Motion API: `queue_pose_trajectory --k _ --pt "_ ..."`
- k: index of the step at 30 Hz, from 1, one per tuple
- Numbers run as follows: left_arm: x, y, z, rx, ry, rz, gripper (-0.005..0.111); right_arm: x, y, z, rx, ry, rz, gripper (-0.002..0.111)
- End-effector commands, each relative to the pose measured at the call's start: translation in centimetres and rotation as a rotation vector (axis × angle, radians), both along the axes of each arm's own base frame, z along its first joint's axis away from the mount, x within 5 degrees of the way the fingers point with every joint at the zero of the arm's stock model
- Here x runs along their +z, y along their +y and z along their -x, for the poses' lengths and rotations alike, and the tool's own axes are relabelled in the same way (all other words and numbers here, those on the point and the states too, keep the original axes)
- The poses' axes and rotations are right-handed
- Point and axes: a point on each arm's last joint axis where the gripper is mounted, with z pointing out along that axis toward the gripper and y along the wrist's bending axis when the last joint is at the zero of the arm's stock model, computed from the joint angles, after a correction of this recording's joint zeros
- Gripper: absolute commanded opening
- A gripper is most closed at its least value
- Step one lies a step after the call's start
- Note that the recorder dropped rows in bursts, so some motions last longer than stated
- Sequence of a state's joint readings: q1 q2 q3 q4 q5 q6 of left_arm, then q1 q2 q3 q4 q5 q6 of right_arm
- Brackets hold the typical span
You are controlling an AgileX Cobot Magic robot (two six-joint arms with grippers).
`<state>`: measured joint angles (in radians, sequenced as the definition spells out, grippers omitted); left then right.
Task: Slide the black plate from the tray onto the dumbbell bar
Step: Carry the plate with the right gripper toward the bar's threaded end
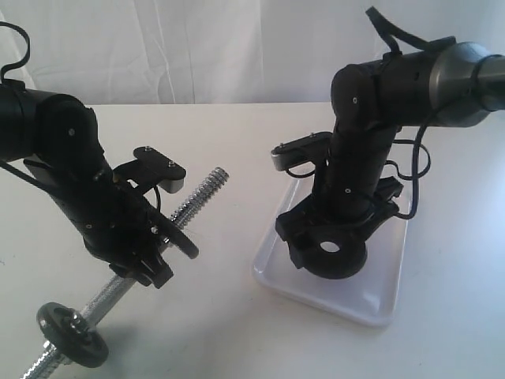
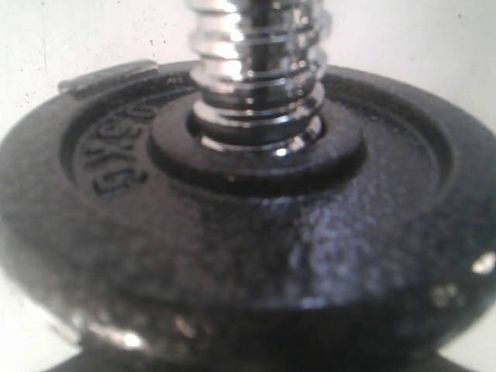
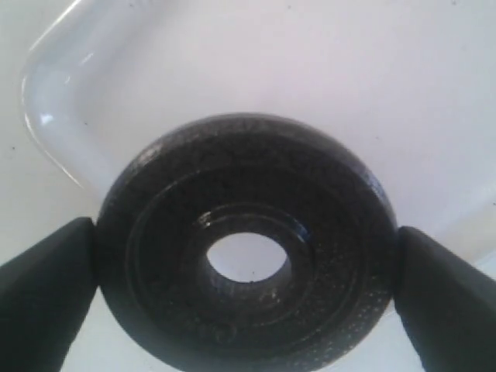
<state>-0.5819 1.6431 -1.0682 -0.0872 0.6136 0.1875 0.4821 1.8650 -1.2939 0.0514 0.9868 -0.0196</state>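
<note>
Thin disc [image 1: 72, 332] on the low end of the dumbbell bar [image 1: 197, 197] sits closest in ext view. Bar's long axis runs from there up & rightward, free threaded end raised, aimed roughly twd the tray [image 1: 371, 312]. Left gripper [image 1: 154, 257] looks clamped round the bar's mid part, just below a 2nd thin disc [image 1: 185, 241]. That's judged from ext view, since L wrist view shows only disc & thread, no fingers. Right gripper [image 3: 246, 291] has its fingers [image 3: 46, 287] pressed on opposite edges of the black plate [image 3: 232, 178], jaws spread as wide as the plate. Plate is over the tray, tilted, white showing thru its hole; can't tell if its low edge touches the tray floor. Key relation: bar's free end lies left of the plate, well apart, table [image 1: 237, 260] between. Next move prob needs R arm to carry plate left & turn it so hole axis lines up w/ bar axis
</note>
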Motion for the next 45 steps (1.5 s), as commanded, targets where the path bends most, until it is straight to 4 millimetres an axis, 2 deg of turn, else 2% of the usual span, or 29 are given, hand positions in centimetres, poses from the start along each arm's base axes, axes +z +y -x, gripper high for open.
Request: queue_pose_trajectory --k 1,5,8,12,16,25,34,45 --pt "2.6 -0.3 0.3 0.035 -0.046 0.094 0.000 2.3 0.0 0.2 0.007 -0.072 -0.035 0.000" --pt "2.5 -0.3 0.4 0.023 -0.040 0.089 0.000 3.7 -0.4 0.5 0.026 -0.100 -0.061 0.000" --pt "2.5 -0.3 0.5 0.000 -0.037 0.085 0.000 5.1 -1.4 0.5 0.017 -0.127 -0.090 0.000" --pt "2.6 -0.6 0.7 -0.043 -0.026 0.116 0.000 7.1 -3.2 0.4 -0.024 -0.142 -0.218 0.000" --pt "2.7 -1.1 1.1 -0.121 -0.011 0.163 0.000 8.2 -4.2 0.3 -0.033 -0.136 -0.397 0.000" --pt "3.0 -1.7 1.6 -0.233 0.009 0.231 0.000 8.9 -4.3 0.3 0.057 -0.061 -0.755 0.000" --pt "3.4 -2.4 2.3 -0.351 0.031 0.318 0.000 8.4 -3.9 0.2 0.079 0.003 -0.836 0.000" --pt "3.4 -2.4 2.4 -0.350 0.034 0.321 0.000 6.8 -3.6 -0.4 0.055 0.066 -0.859 0.000"
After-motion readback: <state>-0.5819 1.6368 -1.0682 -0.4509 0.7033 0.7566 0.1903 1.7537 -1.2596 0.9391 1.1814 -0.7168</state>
